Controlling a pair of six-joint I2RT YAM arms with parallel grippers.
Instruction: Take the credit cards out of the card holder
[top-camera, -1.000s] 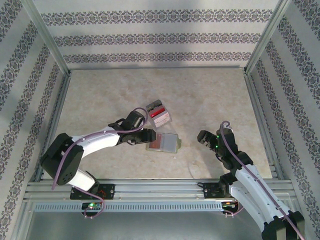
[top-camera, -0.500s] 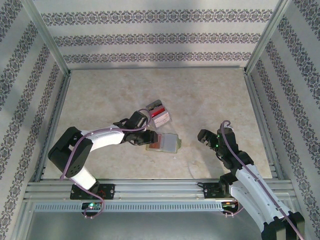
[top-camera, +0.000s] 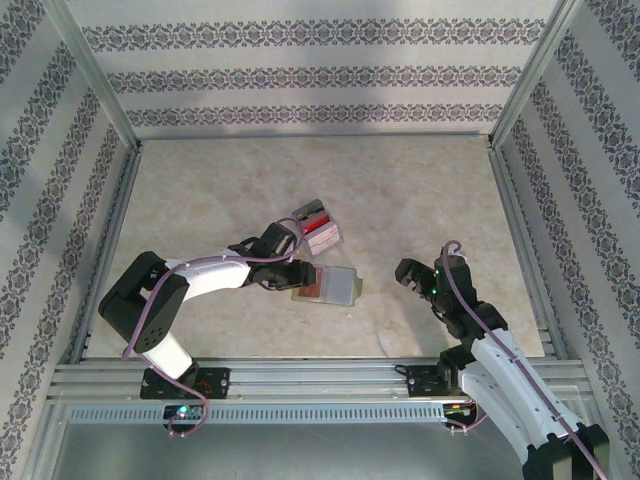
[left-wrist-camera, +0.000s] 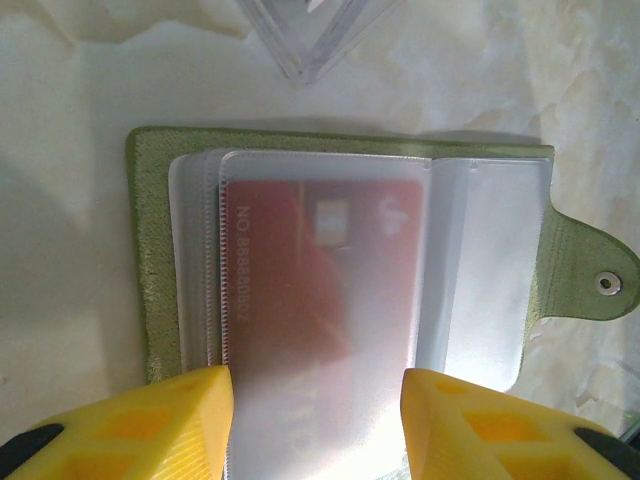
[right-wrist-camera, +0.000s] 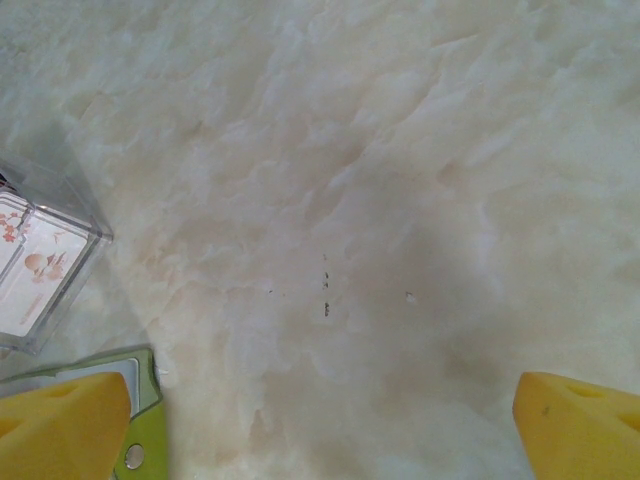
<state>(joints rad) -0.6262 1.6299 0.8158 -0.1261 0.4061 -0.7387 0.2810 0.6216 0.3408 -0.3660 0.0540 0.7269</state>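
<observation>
1. Table (top-camera: 400, 190): pale marbled top; all the work sits in the near-centre strip, within reach of both arms.
2. Left arm (top-camera: 200, 275): stretched low and flat toward the middle; my read is that it comes down from above so the fingers point steeply down at the sleeve.
3. Right arm (top-camera: 490, 345): parked off to the right, well apart from the work; probably waiting to take a card or pin the cover down.
4. Right gripper (top-camera: 410, 275): jaws spread as wide as they go; nothing but bare table between them.
5. Left gripper (left-wrist-camera: 316, 400): jaws part-way apart, one yellow finger on each side of the top sleeve's near edge; can't tell whether they actually nip it or just straddle it.
6. Clear box (top-camera: 318, 226): holds a grey, red and white stack; sits just behind the left gripper, close to the holder's far edge; not the target.
7. Card holder (top-camera: 338, 288): lies open and flat on the table, just in front of the left gripper; olive-green cover underneath, a fan of cloudy plastic sleeves (left-wrist-camera: 470, 270) on top.
8. Red card (left-wrist-camera: 320, 290): inside the top sleeve, blurred by the plastic, so not yet out; print along one edge can be made out as a number.
9. Strap with metal snap (left-wrist-camera: 592, 283): sticks out of the cover's side, undone; that is why the holder lies open.
</observation>
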